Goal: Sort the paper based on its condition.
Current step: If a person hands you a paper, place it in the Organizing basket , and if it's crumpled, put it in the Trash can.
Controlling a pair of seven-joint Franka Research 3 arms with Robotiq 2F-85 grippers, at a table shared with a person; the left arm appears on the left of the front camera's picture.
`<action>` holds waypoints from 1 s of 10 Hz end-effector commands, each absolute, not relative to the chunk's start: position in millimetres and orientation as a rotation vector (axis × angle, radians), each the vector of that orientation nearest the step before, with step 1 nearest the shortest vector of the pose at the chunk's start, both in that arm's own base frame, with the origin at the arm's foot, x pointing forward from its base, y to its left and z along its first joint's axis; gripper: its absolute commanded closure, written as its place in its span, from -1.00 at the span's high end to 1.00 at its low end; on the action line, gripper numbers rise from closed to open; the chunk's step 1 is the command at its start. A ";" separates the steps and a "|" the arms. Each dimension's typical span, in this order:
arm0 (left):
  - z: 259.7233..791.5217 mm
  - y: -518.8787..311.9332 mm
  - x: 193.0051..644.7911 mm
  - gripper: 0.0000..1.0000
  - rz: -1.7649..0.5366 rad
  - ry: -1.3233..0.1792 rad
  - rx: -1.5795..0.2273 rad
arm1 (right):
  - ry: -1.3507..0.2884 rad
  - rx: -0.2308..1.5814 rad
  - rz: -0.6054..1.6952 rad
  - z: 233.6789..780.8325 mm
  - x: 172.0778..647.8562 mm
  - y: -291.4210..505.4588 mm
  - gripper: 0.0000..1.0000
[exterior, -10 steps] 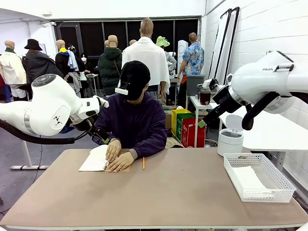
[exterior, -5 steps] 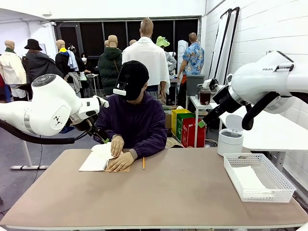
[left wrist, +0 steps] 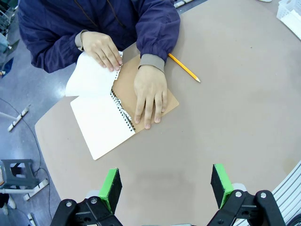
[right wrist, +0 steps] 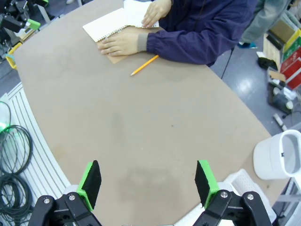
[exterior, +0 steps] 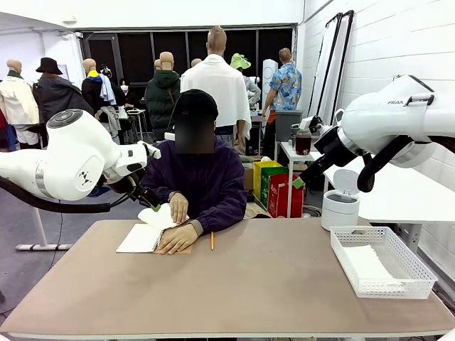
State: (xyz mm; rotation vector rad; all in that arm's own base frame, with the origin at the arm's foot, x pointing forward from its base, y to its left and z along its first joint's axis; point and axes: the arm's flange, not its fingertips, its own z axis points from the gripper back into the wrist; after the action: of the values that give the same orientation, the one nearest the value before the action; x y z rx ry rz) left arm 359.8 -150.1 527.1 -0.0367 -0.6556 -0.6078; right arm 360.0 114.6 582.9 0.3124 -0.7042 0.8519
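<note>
Left wrist view: paper (left wrist: 91, 75) half-torn from notepad (left wrist: 106, 120)

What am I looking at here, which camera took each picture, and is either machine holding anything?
Two white robot arms share a table with a seated person. The front view looks across it. The other two come from cameras on the wrists, looking down past each arm's green-padded fingers: left gripper, right gripper. Both are open, holding nothing, above the tabletop. The person presses one hand on a spiral notepad and lifts a white sheet with the other hand. A pencil lies beside it, and a white mesh tray holds paper.
</note>
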 end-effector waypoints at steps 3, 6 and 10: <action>526.7 -149.2 360.3 1.00 -0.605 -0.650 -0.042 | -0.701 0.311 0.849 581.5 361.5 113.8 1.00; 526.7 -149.2 360.3 1.00 -0.605 -0.650 -0.042 | -0.701 0.311 0.849 581.5 361.5 113.8 1.00; 526.7 -149.2 360.3 1.00 -0.605 -0.650 -0.042 | -0.701 0.311 0.849 581.5 361.5 113.8 1.00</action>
State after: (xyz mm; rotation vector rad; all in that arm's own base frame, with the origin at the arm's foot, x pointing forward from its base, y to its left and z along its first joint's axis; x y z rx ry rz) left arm 359.8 -150.1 527.1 -0.0367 -0.6556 -0.6078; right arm 360.0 114.6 582.9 0.3124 -0.7042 0.8519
